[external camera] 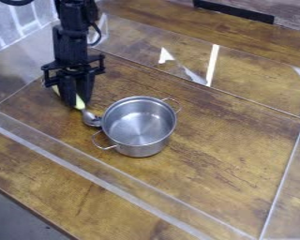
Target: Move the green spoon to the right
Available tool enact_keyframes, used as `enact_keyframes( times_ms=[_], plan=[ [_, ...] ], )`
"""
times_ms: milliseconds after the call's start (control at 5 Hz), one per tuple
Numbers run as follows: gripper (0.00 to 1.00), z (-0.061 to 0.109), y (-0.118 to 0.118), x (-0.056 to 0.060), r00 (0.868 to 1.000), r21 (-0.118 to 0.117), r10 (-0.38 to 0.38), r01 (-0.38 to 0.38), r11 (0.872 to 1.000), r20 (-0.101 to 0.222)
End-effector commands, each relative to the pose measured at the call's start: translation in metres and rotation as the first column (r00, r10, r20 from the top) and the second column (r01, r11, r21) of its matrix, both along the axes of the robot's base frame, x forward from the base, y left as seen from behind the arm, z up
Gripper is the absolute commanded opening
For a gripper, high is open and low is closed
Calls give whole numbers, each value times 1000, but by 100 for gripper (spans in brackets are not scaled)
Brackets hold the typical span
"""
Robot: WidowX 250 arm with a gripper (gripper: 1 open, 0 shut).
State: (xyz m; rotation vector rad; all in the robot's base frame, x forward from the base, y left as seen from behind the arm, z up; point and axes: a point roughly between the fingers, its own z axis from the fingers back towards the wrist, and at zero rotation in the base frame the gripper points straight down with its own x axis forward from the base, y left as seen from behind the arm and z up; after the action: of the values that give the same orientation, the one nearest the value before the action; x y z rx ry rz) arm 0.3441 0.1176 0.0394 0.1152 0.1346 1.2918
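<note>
The green spoon is held slanting at the left, its yellow-green handle between the fingers of my gripper and its silver bowl low, at or just above the wooden table. The black gripper comes down from above and is shut on the handle. The spoon's bowl sits right beside the left rim of the round steel pot.
The steel pot has small side handles and stands near the middle left. Clear plastic walls enclose the wooden table on the front, left and right. Wide wooden surface extends right of the pot.
</note>
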Motion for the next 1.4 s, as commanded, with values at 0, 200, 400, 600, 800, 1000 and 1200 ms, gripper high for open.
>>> enact_keyframes(
  times_ms=[0, 200, 400, 600, 800, 1000, 1200],
  plan=[
    [0, 50, -5, 7, 994, 22, -39, 37, 999, 100],
    [0, 74, -20, 7, 987, 19, -91, 90, 996, 129],
    [0, 108, -46, 12, 981, 25, -113, 110, 994, 159],
    [0, 135, -83, 16, 970, 25, -157, 155, 988, 188],
    [0, 138, -124, 15, 963, 22, -179, 178, 984, 201],
    [0, 131, -173, 7, 936, 6, -295, 299, 954, 190],
    [0, 122, -221, -3, 887, 3, -427, 433, 901, 176]
  ],
)
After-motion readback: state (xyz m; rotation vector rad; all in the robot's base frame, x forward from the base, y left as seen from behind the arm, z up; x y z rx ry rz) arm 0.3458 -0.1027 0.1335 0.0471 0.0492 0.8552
